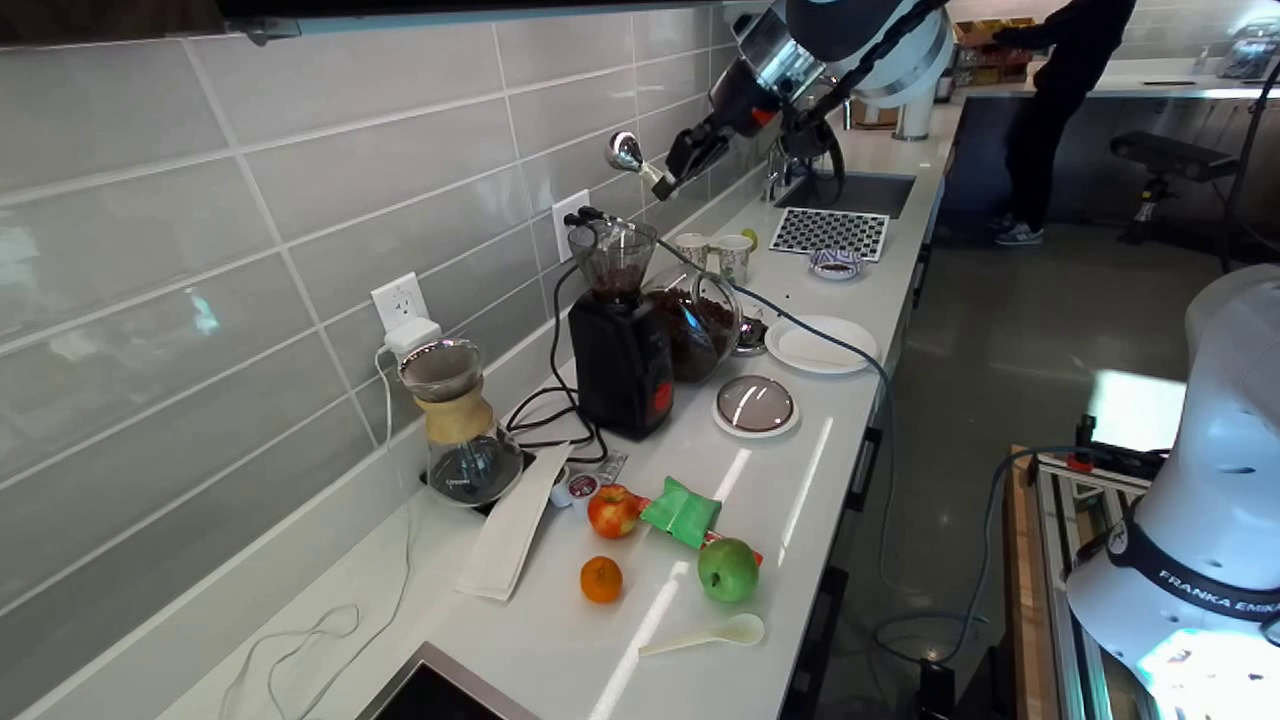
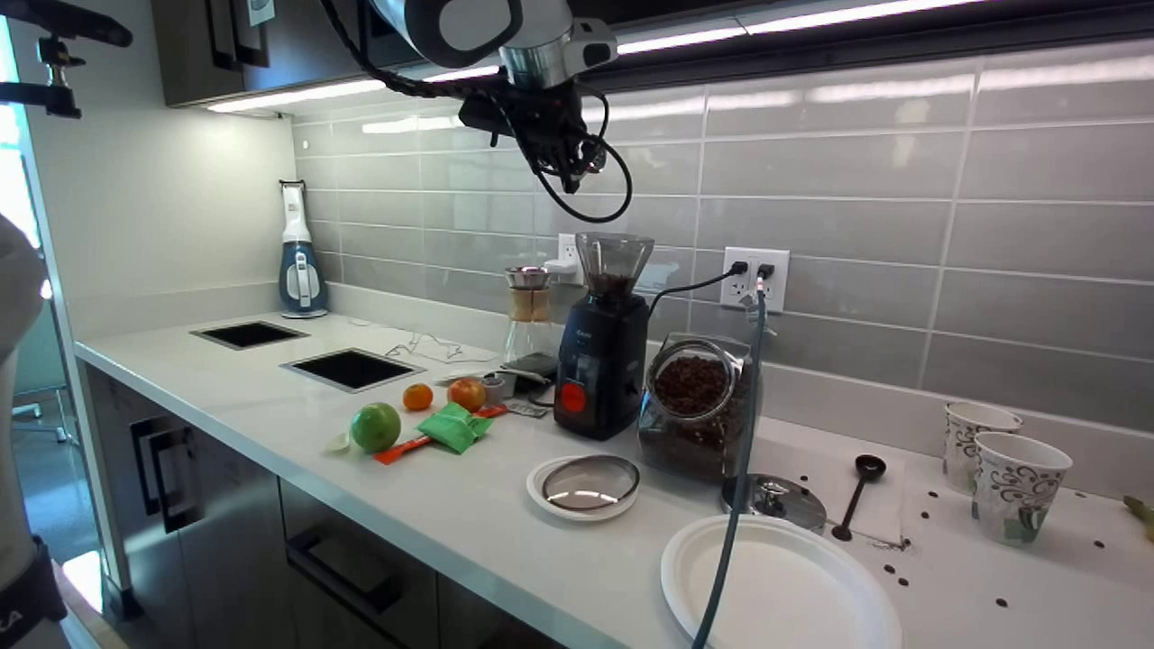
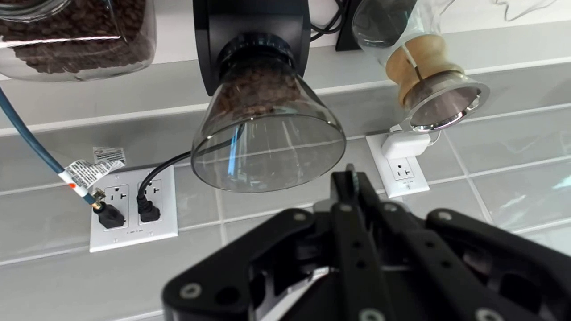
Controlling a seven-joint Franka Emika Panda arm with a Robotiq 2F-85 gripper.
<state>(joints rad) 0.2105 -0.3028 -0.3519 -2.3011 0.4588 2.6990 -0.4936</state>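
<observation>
My gripper (image 1: 668, 182) hangs high beside the tiled wall, pointing down towards it. It is shut on the thin handle of a shiny metal scoop (image 1: 625, 151), whose round bowl juts out towards the wall in an exterior view. From the wrist, the gripper (image 3: 352, 187) shows only a narrow edge of the handle (image 3: 355, 183) between its fingertips; the bowl is hidden there. Nearest below is the black coffee grinder (image 2: 595, 361). Its clear flared hopper (image 3: 267, 151) has coffee beans in the bottom and lies just left of the fingertips in the wrist view, apart from them.
A glass jar of beans (image 2: 699, 397) lies tipped beside the grinder. On the grinder's opposite side stands a glass carafe (image 1: 465, 430). A blue cable (image 2: 744, 469) crosses the counter. Fruit, a green packet (image 1: 683, 512), a white plate (image 1: 822, 345) and paper cups (image 2: 1019, 487) are spread around.
</observation>
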